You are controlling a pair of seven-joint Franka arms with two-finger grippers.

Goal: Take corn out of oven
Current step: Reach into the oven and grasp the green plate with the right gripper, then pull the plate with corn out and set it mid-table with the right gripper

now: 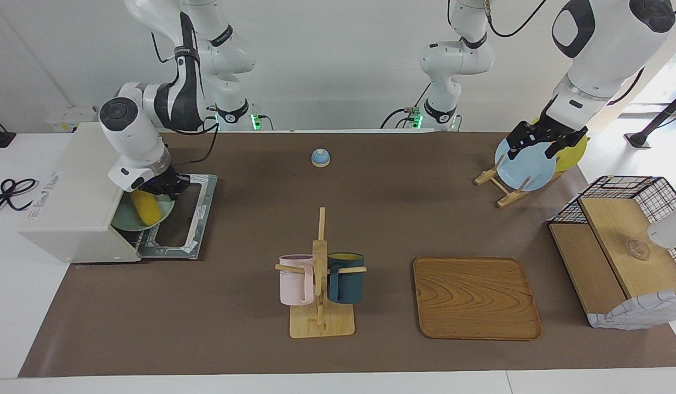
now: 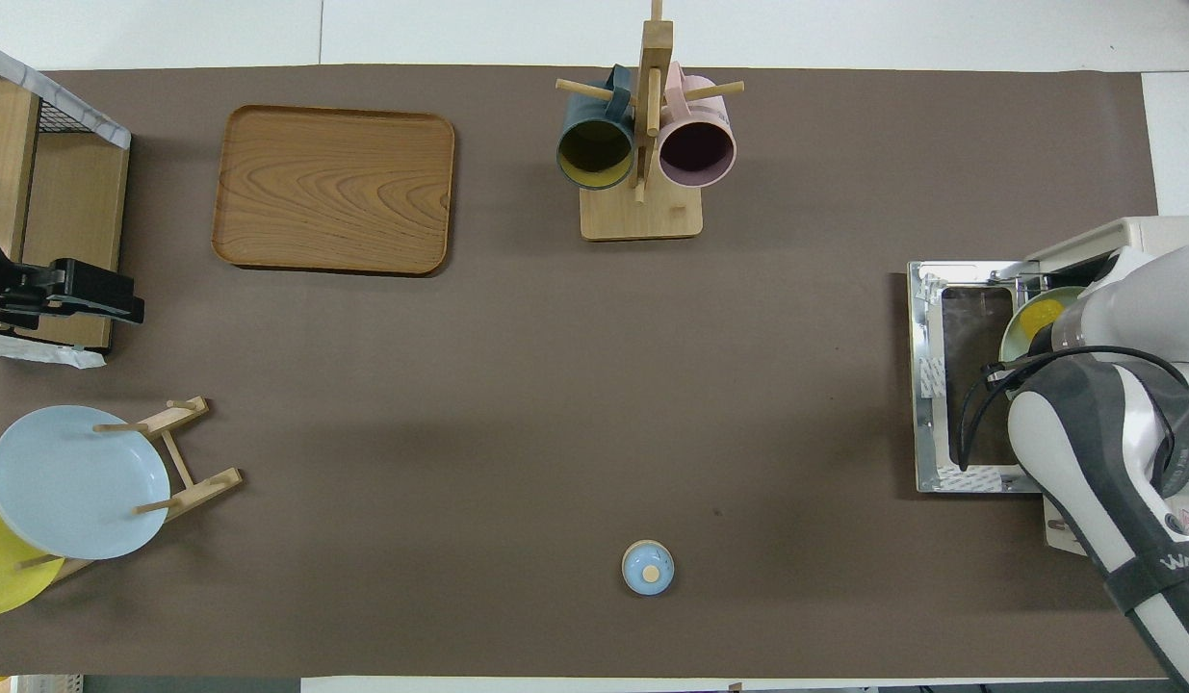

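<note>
At the open oven (image 1: 69,208), the right end effector (image 1: 161,190) is closed just above the corn's (image 1: 143,210) upper end, the cob slanting down onto a green plate (image 1: 124,221).

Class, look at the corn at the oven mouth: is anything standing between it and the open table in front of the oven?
Nothing visible blocks it. The corn lies on a green plate at the mouth of the oven, with the right gripper at its upper end. The door lies flat open, and the brown mat in front is bare.
</note>
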